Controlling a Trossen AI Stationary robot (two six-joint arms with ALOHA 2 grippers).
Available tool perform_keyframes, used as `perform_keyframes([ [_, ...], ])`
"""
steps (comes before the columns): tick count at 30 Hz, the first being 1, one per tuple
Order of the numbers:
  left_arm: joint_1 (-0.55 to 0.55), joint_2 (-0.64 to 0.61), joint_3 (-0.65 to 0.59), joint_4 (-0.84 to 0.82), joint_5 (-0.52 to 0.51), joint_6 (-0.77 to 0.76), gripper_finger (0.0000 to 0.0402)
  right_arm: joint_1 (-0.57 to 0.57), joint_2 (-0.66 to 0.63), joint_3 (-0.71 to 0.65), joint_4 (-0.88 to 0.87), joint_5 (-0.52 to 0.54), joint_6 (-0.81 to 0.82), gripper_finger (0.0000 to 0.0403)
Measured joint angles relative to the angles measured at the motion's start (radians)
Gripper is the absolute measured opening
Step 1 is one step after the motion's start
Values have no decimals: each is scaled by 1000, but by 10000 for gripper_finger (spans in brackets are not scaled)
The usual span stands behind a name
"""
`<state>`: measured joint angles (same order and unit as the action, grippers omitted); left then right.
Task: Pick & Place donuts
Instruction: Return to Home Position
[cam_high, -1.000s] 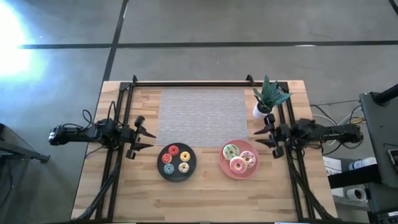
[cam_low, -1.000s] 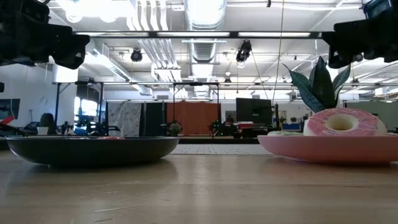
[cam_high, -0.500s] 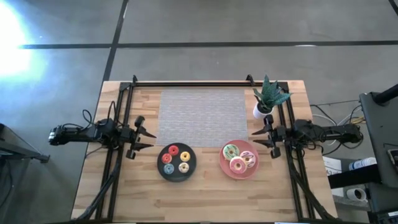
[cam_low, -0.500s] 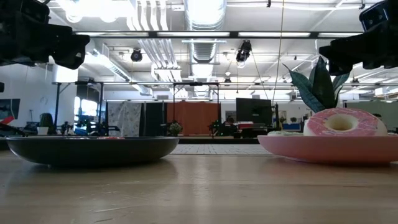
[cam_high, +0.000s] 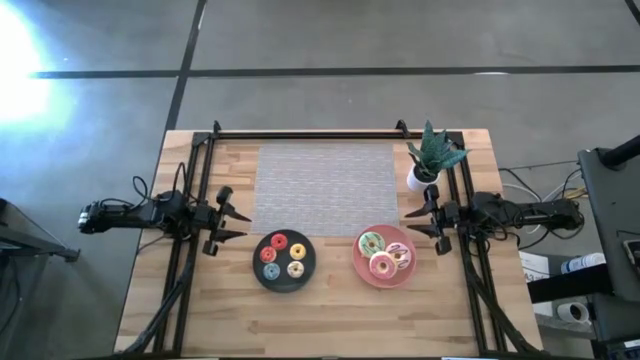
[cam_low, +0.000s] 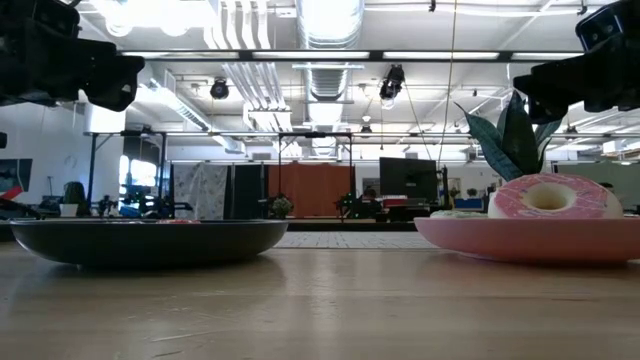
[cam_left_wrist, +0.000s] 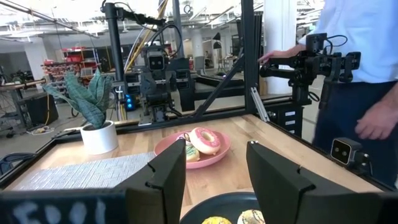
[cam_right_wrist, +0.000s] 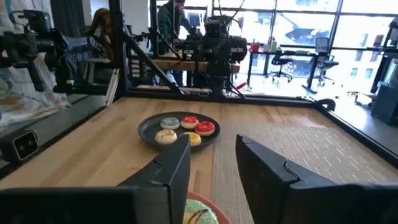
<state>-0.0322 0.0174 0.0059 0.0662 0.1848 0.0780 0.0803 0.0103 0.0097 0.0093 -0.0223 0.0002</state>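
Observation:
Three larger donuts, green-white sprinkled (cam_high: 371, 243), white with dark stripes (cam_high: 398, 254) and pink (cam_high: 382, 265), lie on the round pink plate (cam_high: 360, 262). Several tiny donuts, red (cam_high: 279, 241), yellow (cam_high: 297, 251) and others, lie on the round black plate (cam_high: 305, 281). My left gripper (cam_high: 238, 223) hovers open above the table, left of the black plate. My right gripper (cam_high: 409, 221) hovers open just right of the pink plate. In the low view the pink donut (cam_low: 550, 198) sits on the pink plate's rim side. Neither gripper touches anything.
A grey woven mat (cam_high: 327, 187) covers the far middle of the table. A small potted plant (cam_high: 431, 160) stands near the far right corner, close to my right arm. Black frame rails (cam_high: 190, 240) run along both sides. A person (cam_left_wrist: 367, 74) stands beyond the table.
My right gripper has shifted slightly toward the pink plate and a little down; the left arm kept still. The donuts and plates have not moved.

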Motion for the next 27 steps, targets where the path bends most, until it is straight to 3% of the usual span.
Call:
perform_keyframes([
  [17, 0, 0, 0, 0, 0, 0, 144, 0, -1, 0, 0, -1, 0, 133],
  [27, 0, 0, 0, 0, 0, 0, 144, 0, -1, 0, 0, -1, 0, 120],
])
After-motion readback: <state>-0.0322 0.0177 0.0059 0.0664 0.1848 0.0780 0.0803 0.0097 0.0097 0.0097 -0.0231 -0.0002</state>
